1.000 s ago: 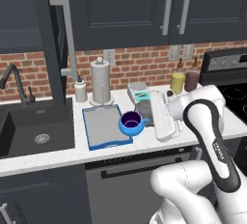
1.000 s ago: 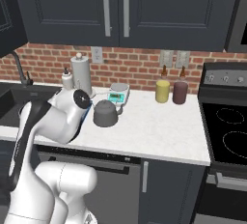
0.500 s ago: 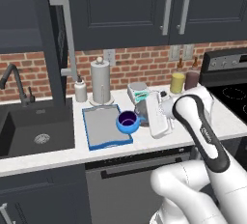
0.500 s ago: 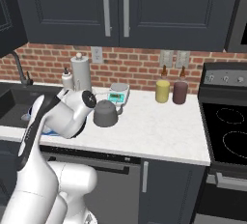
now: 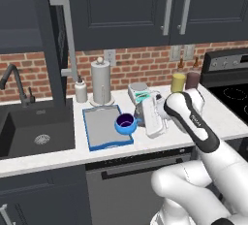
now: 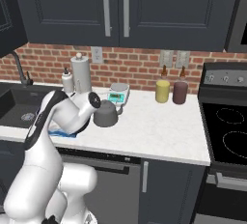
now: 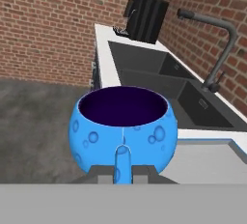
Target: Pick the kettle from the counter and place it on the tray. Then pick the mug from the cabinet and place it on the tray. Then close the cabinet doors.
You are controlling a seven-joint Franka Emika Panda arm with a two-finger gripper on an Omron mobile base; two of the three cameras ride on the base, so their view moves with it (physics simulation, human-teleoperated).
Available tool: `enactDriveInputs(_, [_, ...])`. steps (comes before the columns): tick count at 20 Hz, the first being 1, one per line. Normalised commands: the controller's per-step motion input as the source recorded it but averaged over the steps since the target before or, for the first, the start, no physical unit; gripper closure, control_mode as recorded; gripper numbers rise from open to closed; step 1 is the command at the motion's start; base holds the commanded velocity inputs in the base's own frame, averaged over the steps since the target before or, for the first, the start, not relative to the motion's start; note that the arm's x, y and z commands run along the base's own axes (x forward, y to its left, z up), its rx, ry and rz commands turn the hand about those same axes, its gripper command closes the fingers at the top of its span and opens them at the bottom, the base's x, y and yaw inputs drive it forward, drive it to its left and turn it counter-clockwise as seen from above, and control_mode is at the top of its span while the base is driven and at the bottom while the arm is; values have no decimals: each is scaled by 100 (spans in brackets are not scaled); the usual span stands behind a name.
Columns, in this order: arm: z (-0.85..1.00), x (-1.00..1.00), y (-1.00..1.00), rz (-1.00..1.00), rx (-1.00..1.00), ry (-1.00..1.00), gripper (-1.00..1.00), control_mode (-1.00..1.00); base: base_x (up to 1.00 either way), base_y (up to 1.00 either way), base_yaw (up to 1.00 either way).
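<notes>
The pincer (image 7: 123, 172) is closed on the handle of the mug (image 5: 126, 123), which is at the near right corner of the tray (image 5: 100, 128) — whether it rests on the tray or hangs just above is hard to tell. The kettle (image 6: 105, 113) sits on the counter (image 6: 159, 126) just right of the tray, so that step looks undone. A cabinet door (image 5: 56, 54) stands open at the left, above the tray's far left corner; closing is left to do. The tray's grey surface is otherwise bare, with room for both. A paper-towel roll (image 5: 100, 81) and a soap bottle (image 5: 81, 91) crowd its far edge, the sink (image 5: 36, 131) its left — the counter just to the right holds the kettle and the scale.
</notes>
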Motion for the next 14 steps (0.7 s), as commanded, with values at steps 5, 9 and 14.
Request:
enactDriveInputs(5, [-27,32,0,0,0,1,100,-100,0,0,0])
enactDriveInputs(9, [-32,34,0,0,0,0,100,-100,0,0,0])
enactDriveInputs(14, [-35,31,13,0,-1,0,100,-100,0,0,0])
